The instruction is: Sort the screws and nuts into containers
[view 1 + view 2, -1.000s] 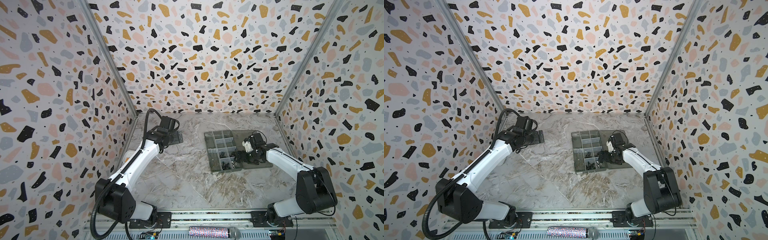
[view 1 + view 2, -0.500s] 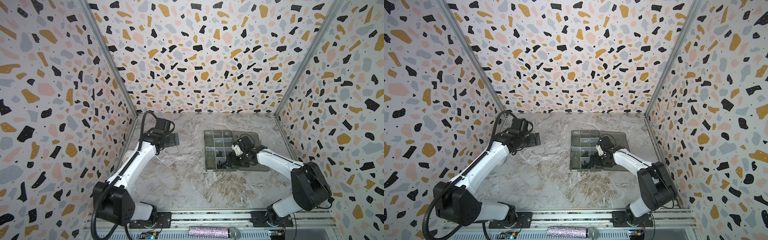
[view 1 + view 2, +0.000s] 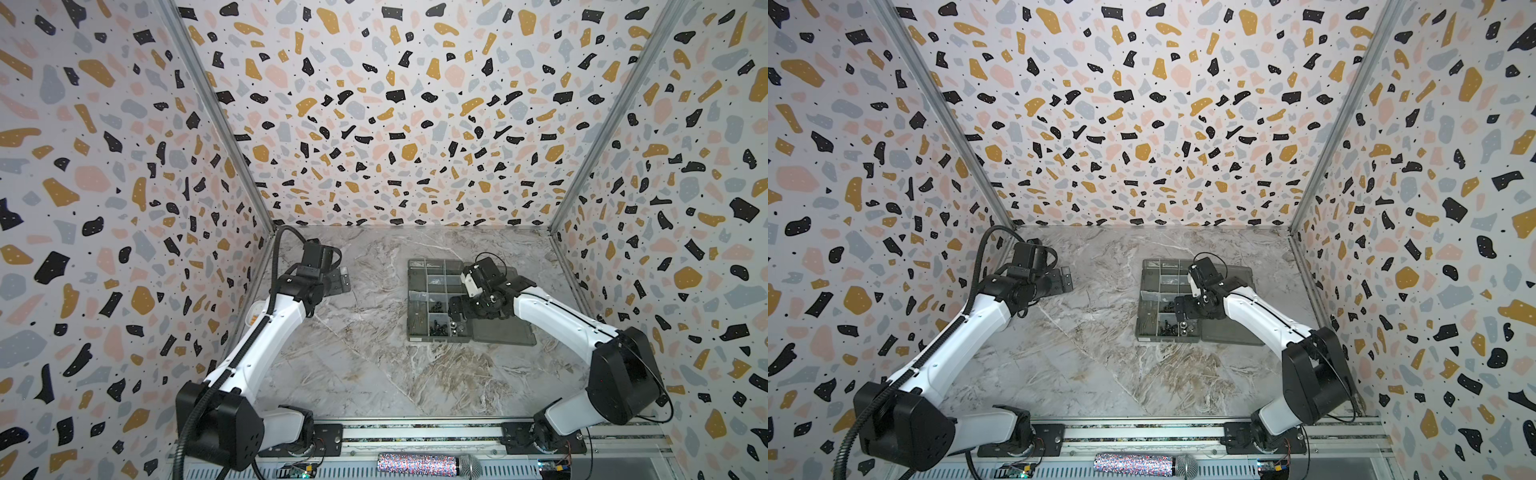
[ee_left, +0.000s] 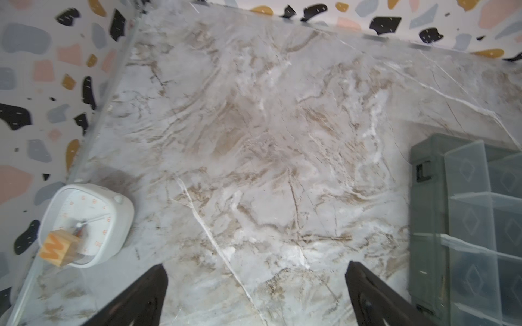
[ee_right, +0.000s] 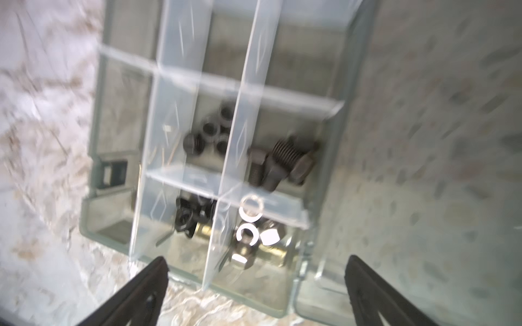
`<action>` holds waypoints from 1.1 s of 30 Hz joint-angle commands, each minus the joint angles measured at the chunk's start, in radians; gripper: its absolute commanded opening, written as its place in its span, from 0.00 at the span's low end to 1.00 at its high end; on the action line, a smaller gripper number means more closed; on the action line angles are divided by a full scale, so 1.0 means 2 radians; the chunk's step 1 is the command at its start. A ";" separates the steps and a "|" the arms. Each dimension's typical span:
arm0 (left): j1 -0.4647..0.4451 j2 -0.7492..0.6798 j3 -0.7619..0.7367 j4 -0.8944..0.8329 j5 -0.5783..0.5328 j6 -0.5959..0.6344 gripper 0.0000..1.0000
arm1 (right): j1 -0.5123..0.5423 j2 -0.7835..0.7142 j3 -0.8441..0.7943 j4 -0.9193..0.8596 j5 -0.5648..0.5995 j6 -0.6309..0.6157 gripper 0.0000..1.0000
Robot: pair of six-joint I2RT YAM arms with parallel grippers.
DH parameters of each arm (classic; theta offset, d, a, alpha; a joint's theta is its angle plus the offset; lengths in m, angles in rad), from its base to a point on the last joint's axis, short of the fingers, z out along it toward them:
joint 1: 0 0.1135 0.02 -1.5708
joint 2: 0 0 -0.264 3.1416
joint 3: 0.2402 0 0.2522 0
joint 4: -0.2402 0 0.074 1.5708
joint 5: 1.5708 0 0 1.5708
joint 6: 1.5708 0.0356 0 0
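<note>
Marble-patterned surface (image 3: pixel 374 374) lies under both arms: left pincer (image 4: pixel 255 266) spread wide, holding nothing; right pincer (image 5: pixel 257 259) spread wide above the organiser box (image 5: pixel 96 217), gripping nothing.

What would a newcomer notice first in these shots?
The loud terrazzo walls boxing in a marble table come first. Next is the grey organiser box, lying open right of centre with the right gripper spread wide over the black bolts and silver nuts inside. The left gripper, also open, hangs over the marble at the rear left, near a white clock with a wooden block at its edge.
</note>
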 commanded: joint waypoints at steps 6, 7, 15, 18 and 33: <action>0.003 -0.134 -0.137 0.286 -0.176 0.037 1.00 | -0.102 -0.073 -0.007 0.087 0.082 -0.079 0.99; 0.003 -0.138 -0.145 0.300 -0.192 0.049 1.00 | -0.108 -0.083 -0.022 0.112 0.088 -0.091 0.99; 0.002 -0.158 -0.279 0.476 -0.283 0.149 1.00 | -0.125 -0.187 -0.257 0.425 0.092 -0.138 0.99; 0.005 -0.160 -0.333 0.542 -0.304 0.144 1.00 | -0.126 -0.210 -0.322 0.509 0.123 -0.144 0.99; 0.047 0.015 -0.386 0.717 -0.325 0.102 1.00 | -0.189 -0.159 -0.425 0.692 0.161 -0.131 0.99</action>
